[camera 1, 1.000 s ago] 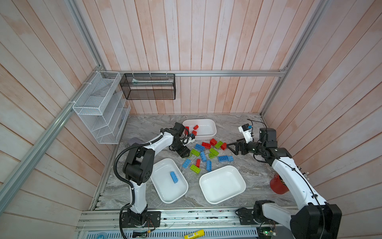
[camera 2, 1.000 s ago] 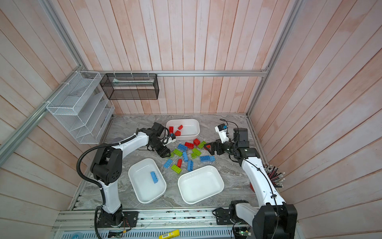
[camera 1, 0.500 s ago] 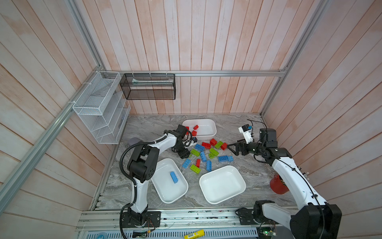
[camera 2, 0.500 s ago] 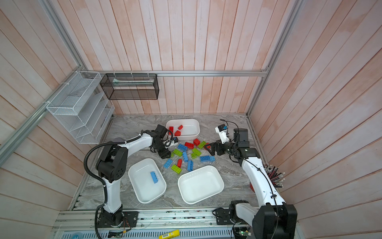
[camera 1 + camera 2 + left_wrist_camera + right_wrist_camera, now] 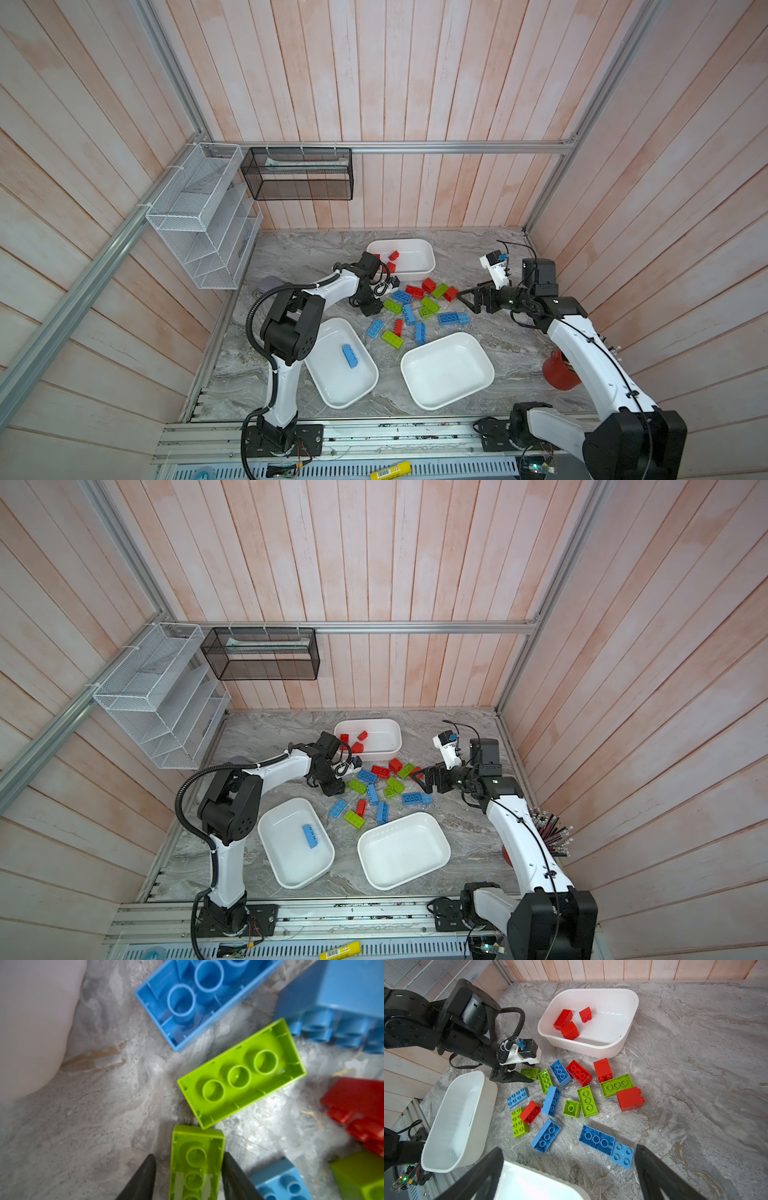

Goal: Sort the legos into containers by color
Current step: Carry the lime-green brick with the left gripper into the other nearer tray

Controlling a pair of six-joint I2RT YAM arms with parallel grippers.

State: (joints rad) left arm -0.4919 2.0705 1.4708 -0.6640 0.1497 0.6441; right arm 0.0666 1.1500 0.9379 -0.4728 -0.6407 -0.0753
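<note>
Legos (image 5: 552, 1101) lay mostly loose in a pile at mid-table on the marbled tabletop (image 5: 695, 1084), among three white tubs: sixteen loose pieces, of which six were lime green, six blue and four red. The far tub (image 5: 591, 1049) held three red bricks (image 5: 563, 1018), the near-left tub (image 5: 454, 1118) one blue brick (image 5: 349, 356), and the near-right tub (image 5: 446, 370) none, so it was presumably meant for green. The left gripper (image 5: 189, 1154) stood low at the pile's left edge, jaws narrow and straddling the short width of an overturned lime green brick (image 5: 530, 1073) on the tabletop. One finger met its side and a gap showed at the other, so no firm hold was evident. The right gripper (image 5: 569, 1149) hovered right of the pile, jaws wide and empty, probably keeping clear of the left arm's pick.
</note>
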